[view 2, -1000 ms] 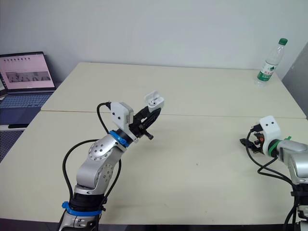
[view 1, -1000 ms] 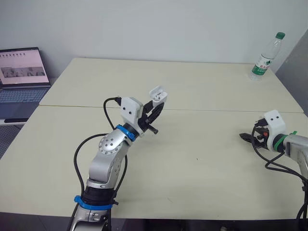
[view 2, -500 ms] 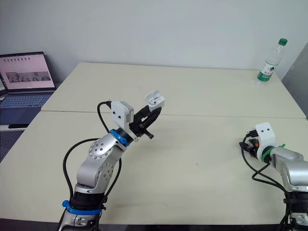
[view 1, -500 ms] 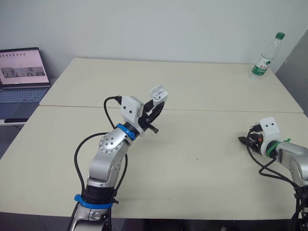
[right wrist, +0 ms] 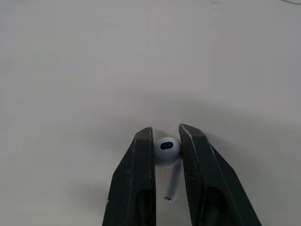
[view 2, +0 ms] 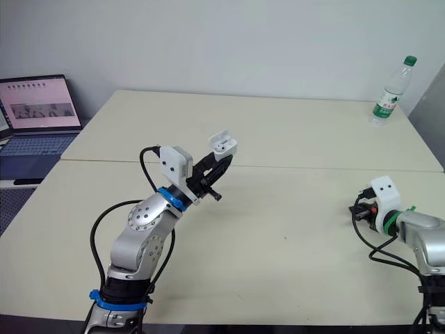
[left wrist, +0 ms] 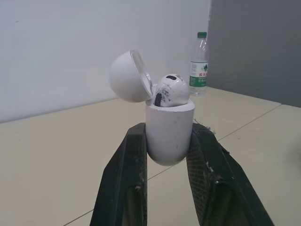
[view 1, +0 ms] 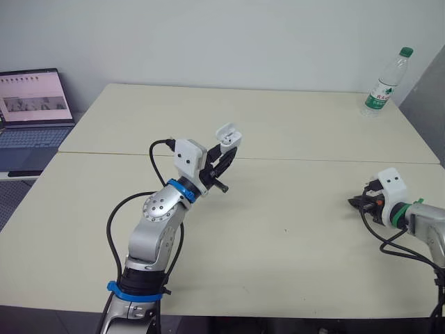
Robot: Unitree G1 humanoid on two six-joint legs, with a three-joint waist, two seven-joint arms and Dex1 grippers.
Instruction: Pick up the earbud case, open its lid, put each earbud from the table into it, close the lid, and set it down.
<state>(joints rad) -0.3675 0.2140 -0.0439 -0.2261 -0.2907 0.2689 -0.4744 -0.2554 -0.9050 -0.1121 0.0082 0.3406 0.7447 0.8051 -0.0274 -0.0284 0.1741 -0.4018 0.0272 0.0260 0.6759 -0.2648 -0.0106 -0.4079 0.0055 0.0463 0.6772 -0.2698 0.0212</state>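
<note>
My left gripper [view 1: 224, 156] is raised over the middle-left of the table, shut on the white earbud case [view 1: 227, 134]. In the left wrist view the case [left wrist: 169, 134] sits upright between the two black fingers [left wrist: 127, 179]. Its lid [left wrist: 128, 76] is swung open and one white earbud [left wrist: 169, 90] rests in the case. At the table's right side my right gripper [view 1: 354, 202] is low at the surface. The right wrist view shows it [right wrist: 165, 132] shut on the second white earbud [right wrist: 167, 150], pinched by its round head, stem trailing back between the fingers.
A clear water bottle [view 1: 383, 82] with a green cap stands at the far right corner. An open laptop [view 1: 31, 104] sits off the table's left side. A seam [view 1: 313, 159] runs across the beige table.
My right gripper's fingers have come together onto the earbud, and that wrist shifted slightly at the table's right side. The left gripper and case have stayed still.
</note>
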